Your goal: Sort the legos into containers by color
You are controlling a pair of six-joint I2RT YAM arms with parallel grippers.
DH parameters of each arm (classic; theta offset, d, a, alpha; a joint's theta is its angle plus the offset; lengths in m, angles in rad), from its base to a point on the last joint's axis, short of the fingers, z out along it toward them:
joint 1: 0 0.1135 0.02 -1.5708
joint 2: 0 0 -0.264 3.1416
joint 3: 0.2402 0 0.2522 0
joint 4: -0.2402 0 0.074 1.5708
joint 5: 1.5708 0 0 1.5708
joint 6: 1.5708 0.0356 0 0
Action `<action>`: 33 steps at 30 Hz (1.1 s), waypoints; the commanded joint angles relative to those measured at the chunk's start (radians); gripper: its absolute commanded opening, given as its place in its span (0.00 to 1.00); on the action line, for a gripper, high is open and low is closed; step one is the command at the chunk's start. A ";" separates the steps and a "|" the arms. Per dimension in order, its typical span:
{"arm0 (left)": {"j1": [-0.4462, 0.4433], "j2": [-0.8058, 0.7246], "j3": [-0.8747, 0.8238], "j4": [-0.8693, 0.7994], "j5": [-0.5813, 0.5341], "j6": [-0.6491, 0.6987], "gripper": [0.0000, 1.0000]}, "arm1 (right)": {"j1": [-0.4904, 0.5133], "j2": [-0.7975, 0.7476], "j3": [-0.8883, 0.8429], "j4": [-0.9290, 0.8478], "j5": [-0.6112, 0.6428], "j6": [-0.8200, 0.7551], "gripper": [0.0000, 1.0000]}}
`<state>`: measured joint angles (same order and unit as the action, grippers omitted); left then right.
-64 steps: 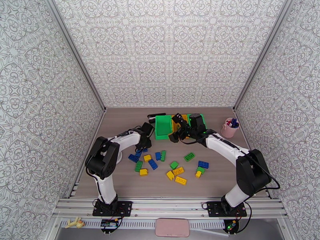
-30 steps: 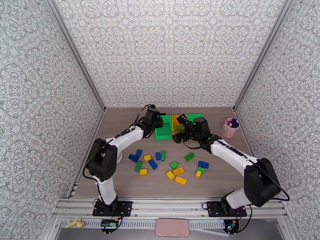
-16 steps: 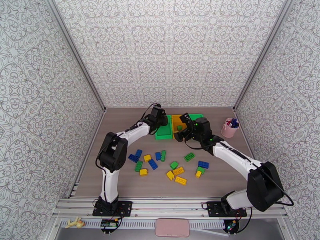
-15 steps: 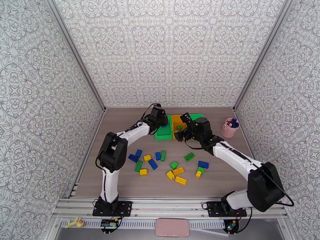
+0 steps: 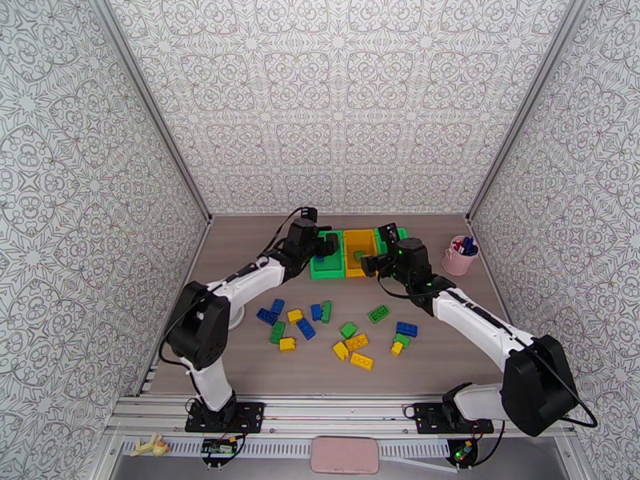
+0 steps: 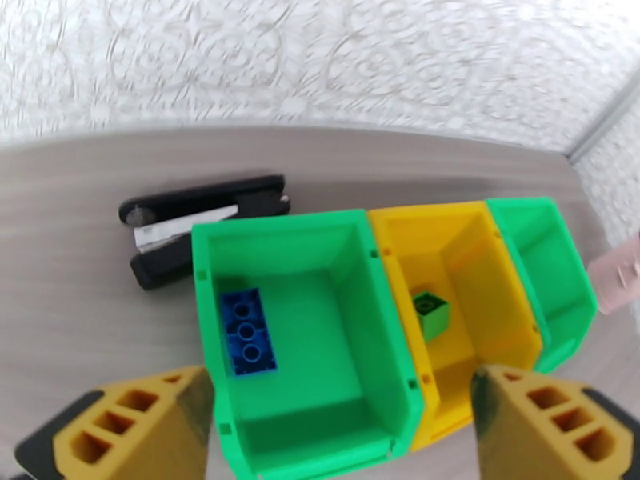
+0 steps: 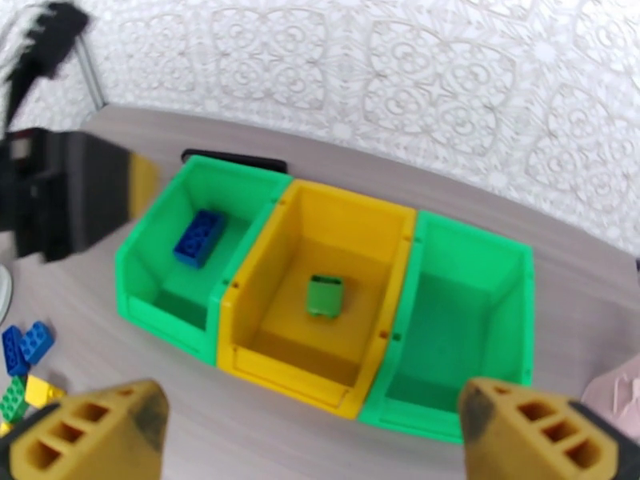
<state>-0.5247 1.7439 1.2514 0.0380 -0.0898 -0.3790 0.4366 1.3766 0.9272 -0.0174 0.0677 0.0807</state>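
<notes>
Three containers stand in a row at the back: a left green bin (image 5: 326,266), a yellow bin (image 5: 359,243) and a right green bin (image 7: 456,330). A blue lego (image 6: 244,342) lies in the left green bin, and a green lego (image 7: 326,296) lies in the yellow bin. My left gripper (image 6: 340,430) hangs open above the near side of the left green bin, nothing between its fingers (image 6: 132,426). My right gripper (image 7: 316,434) is open above the near edge of the yellow bin, holding nothing. Several loose blue, green and yellow legos (image 5: 352,342) lie on the table nearer the arm bases.
A black stapler-like object (image 6: 204,226) lies just behind the left green bin. A pink cup with pens (image 5: 460,256) stands to the right of the bins. My right arm covers part of the right green bin in the top view. Patterned walls close the table in.
My left gripper has opened over the left green bin, and the blue lego now lies inside it. My right gripper has shifted slightly right and back, still open.
</notes>
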 commanded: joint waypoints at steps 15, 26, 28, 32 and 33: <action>-0.085 -0.399 -0.519 0.293 0.243 0.375 1.00 | 0.039 -0.024 0.035 -0.677 0.248 0.593 0.95; -0.217 -0.446 -0.649 0.272 0.556 0.682 1.00 | 0.200 -0.168 -0.147 -0.864 0.192 0.985 0.91; -0.231 -0.448 -0.653 0.250 0.581 0.703 1.00 | 0.219 -0.193 -0.176 -0.889 0.160 1.024 0.90; -0.244 -0.458 -0.667 0.238 0.646 0.723 1.00 | 0.237 -0.215 -0.232 -0.872 0.069 1.070 0.89; -0.247 -0.459 -0.674 0.253 0.651 0.723 1.00 | 0.242 -0.212 -0.243 -0.863 0.058 1.080 0.87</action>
<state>-0.7624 1.3064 0.5987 0.2897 0.4801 0.2951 0.6643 1.1744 0.7166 -0.8627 0.1974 1.0775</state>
